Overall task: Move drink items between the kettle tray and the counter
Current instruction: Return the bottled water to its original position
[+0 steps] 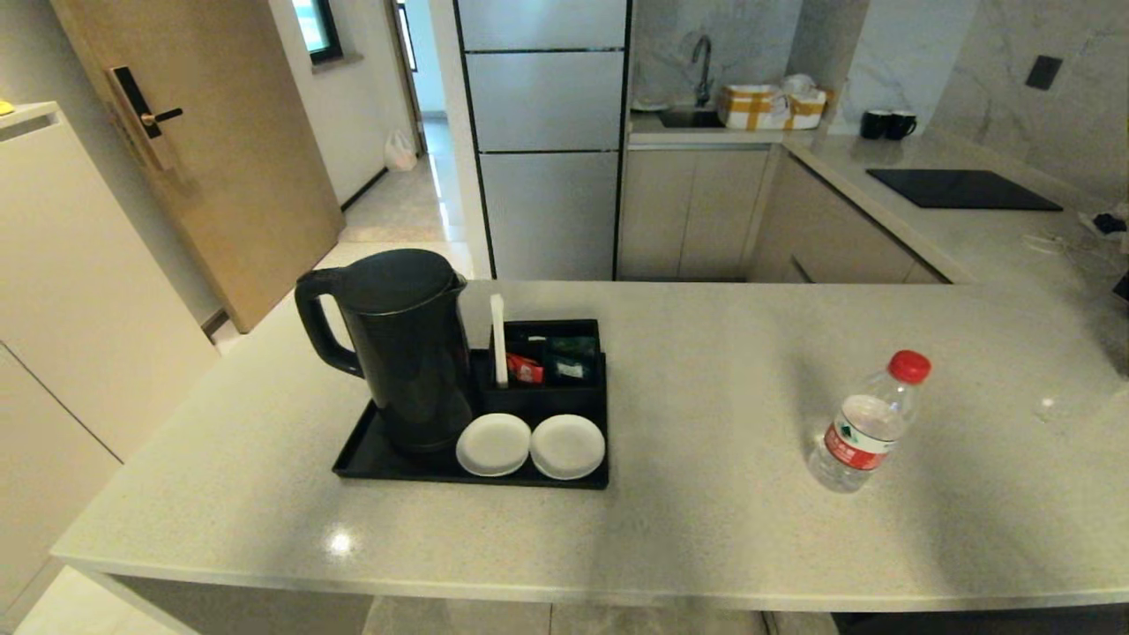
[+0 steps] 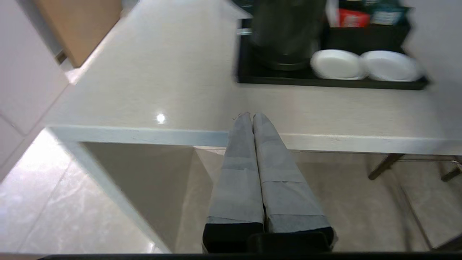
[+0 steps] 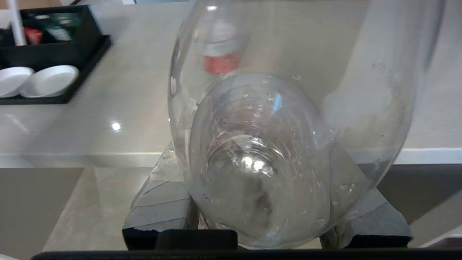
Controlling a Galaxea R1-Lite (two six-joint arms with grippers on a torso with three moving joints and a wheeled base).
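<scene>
A clear water bottle with a red cap (image 1: 869,423) stands upright on the beige counter (image 1: 706,370), well right of the black kettle tray (image 1: 467,478). Neither gripper shows in the head view. In the right wrist view my right gripper (image 3: 263,162) is shut on a clear drinking glass at the counter's front edge (image 3: 90,155). The standing bottle's red-and-white label (image 3: 221,61) shows through the glass. My left gripper (image 2: 251,115) is shut and empty, before the counter edge (image 2: 144,136), short of the tray (image 2: 325,83).
On the tray stand a black kettle (image 1: 397,353), two white saucers (image 1: 529,445) and a black sachet box (image 1: 551,362) with a white stick. A black hob (image 1: 961,190) and sink lie behind to the right. A wooden door (image 1: 203,150) is at left.
</scene>
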